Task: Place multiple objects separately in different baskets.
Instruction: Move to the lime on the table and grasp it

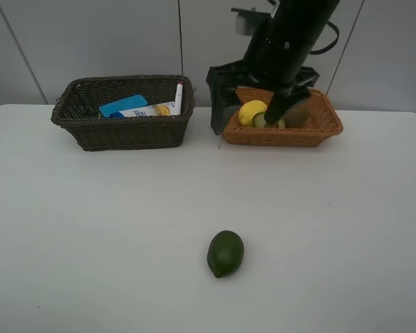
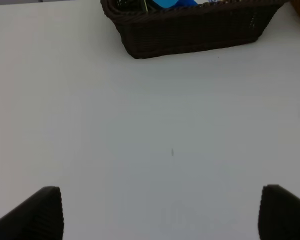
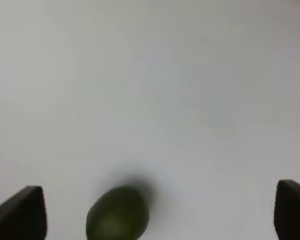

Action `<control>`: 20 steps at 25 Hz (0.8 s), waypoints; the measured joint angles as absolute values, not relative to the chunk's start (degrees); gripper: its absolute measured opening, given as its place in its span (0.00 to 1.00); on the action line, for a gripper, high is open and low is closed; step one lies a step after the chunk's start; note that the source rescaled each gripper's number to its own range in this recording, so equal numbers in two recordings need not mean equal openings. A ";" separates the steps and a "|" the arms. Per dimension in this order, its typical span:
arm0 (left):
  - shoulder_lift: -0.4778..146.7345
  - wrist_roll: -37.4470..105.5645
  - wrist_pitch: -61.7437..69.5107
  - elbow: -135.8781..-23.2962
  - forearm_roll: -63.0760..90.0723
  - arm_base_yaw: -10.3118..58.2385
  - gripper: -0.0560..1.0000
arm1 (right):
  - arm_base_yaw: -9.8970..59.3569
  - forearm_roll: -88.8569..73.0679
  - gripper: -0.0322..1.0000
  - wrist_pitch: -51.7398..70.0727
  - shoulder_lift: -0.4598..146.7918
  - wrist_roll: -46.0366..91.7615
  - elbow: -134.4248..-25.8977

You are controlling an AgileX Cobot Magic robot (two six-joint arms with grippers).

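A whole green avocado (image 1: 225, 253) lies on the white table near the front; it shows blurred in the right wrist view (image 3: 117, 214). The dark brown basket (image 1: 76, 121) holds a blue-capped white bottle (image 1: 142, 109) and a pink-tipped white marker (image 1: 178, 97). The orange-tan basket (image 1: 326, 128) holds a yellow lemon (image 1: 250, 109), a halved avocado (image 1: 259, 121) and a brown kiwi (image 1: 299, 114), partly hidden by my arm. My right gripper (image 1: 249, 114) (image 3: 160, 205) is open and empty above the table in front of this basket. My left gripper (image 2: 160, 215) is open and empty over bare table. The dark green bottle and eraser are hidden.
The two baskets stand side by side at the table's back edge, before a grey wall. The dark basket (image 2: 190, 30) lies ahead of my left gripper. The right arm (image 1: 291, 41) leans over the orange-tan basket.
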State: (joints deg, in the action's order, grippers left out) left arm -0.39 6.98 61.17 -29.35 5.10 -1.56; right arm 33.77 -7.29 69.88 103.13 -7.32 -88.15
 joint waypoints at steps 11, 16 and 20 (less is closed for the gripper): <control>-0.39 6.98 61.17 -29.35 5.10 -1.56 1.00 | 40.89 -10.30 1.00 69.43 100.52 -18.53 -72.07; -0.39 6.98 61.17 -29.35 5.10 -1.56 1.00 | 42.38 -14.32 1.00 65.46 100.68 -18.77 -68.74; -0.39 6.98 61.17 -29.35 5.10 -1.56 1.00 | 42.38 -15.96 1.00 63.17 102.88 -18.77 -68.48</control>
State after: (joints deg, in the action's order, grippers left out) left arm -0.39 6.98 61.17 -29.35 5.10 -1.56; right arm 42.38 -15.96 63.17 102.88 -18.77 -68.48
